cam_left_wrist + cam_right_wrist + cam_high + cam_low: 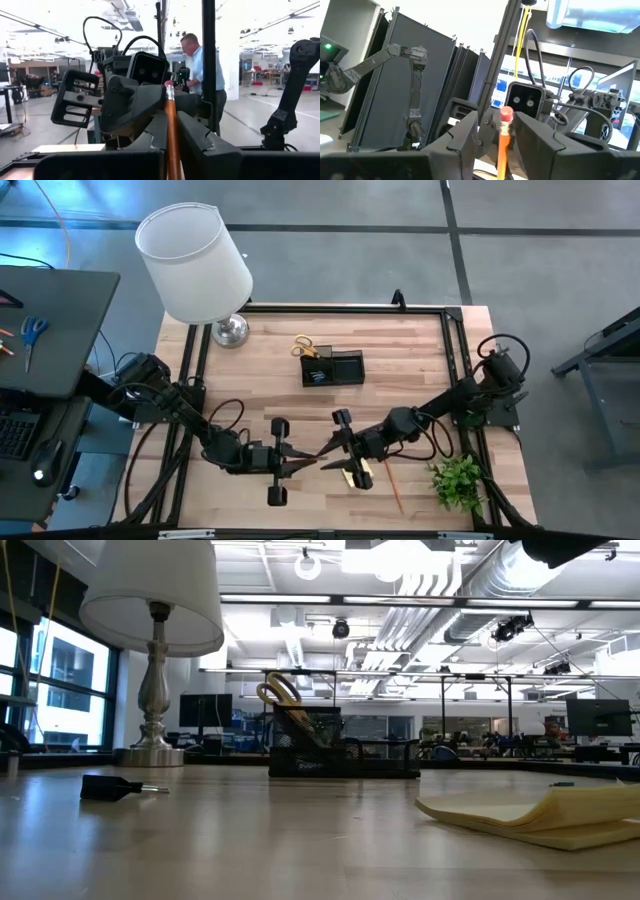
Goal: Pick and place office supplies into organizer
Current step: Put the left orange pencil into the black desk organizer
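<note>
One orange pencil (318,457) hangs level in the air between my two grippers, above the near middle of the table. My left gripper (297,464) is shut on it. My right gripper (338,448) faces it from the right; its fingers stand on either side of the pencil (503,145) with a gap, open. The black organizer (333,368) stands toward the far edge with the yellow-handled scissors (305,348) upright in its left compartment. A yellow sticky-note pad (358,473) lies flat below the right gripper. A black binder clip (108,787) lies on the table. My left gripper pinches the orange pencil's shaft (171,131) between its two fingers (200,142). The fingers come level from the table's left and lie along the pencil. The pencil is lifted clear of the table, and its free end (169,90) reaches the right gripper.
A second orange pencil (396,488) lies near the green plant (460,480) at the near right corner. The white-shaded lamp (195,265) stands at the far left corner. Blue-handled scissors (32,335) lie on the side desk. A person (200,65) stands beyond the table.
</note>
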`<state>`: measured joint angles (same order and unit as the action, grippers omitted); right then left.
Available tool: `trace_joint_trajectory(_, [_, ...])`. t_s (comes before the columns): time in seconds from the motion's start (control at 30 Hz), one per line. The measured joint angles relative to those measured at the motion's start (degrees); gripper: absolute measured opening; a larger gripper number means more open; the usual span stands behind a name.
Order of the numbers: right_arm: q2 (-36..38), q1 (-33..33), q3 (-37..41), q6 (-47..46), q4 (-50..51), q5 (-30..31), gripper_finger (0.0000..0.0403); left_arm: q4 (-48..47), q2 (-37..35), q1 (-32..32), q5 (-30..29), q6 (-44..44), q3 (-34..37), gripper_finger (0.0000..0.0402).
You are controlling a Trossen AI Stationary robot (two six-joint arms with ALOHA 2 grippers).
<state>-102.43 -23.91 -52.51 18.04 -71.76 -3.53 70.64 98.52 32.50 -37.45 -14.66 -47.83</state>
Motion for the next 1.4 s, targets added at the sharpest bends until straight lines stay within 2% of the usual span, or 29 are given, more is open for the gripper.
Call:
trace_joint_trajectory(0.2, [0.00, 0.41, 0.00, 0.09, 0.00, -0.02, 0.0082, 0.01, 0.00, 0.01, 0.61, -0.08, 0.00, 0.0010])
trace_joint_trajectory(0.4, [0.00, 1.13, 0.00, 0.37, -0.03, -0.28, 0.0015, 0.10, 0.00, 0.01, 0.83, -0.06, 0.00, 0.0010])
trace_joint_trajectory(0.57, [0.00, 1.79, 0.00, -0.80, -0.01, -1.14, 0.0020, -0.06, -0.02, 0.01, 0.57, -0.05, 0.00, 0.0014])
trace_joint_trajectory(0.7, [0.04, 2.29, 0.02, -1.67, 1.19, -0.71, 0.0007, -1.45, -0.07, 0.16, -1.36, -0.07, 0.00, 0.0040])
trace_joint_trajectory(0.9, [0.15, 3.97, 0.04, -4.31, 3.54, 1.73, 0.0005, -2.05, -0.07, 1.89, -13.88, -3.42, 0.00, 0.0100])
trace_joint_trajectory(1.13, [4.41, 5.65, 0.04, -0.92, 14.26, 9.71, 0.0003, -1.90, -4.05, 7.94, -31.12, -16.03, 0.00, 0.0162])
trace_joint_trajectory(1.3, [9.79, 10.29, 0.04, -0.13, 22.47, 13.47, 0.0005, -1.68, -7.62, 12.20, -40.40, -20.36, 0.00, 0.0182])
trace_joint_trajectory(1.4, [12.43, 15.66, 0.04, -1.21, 26.47, 15.13, 0.0005, -1.78, -8.29, 13.72, -43.35, -21.09, 0.00, 0.0183])
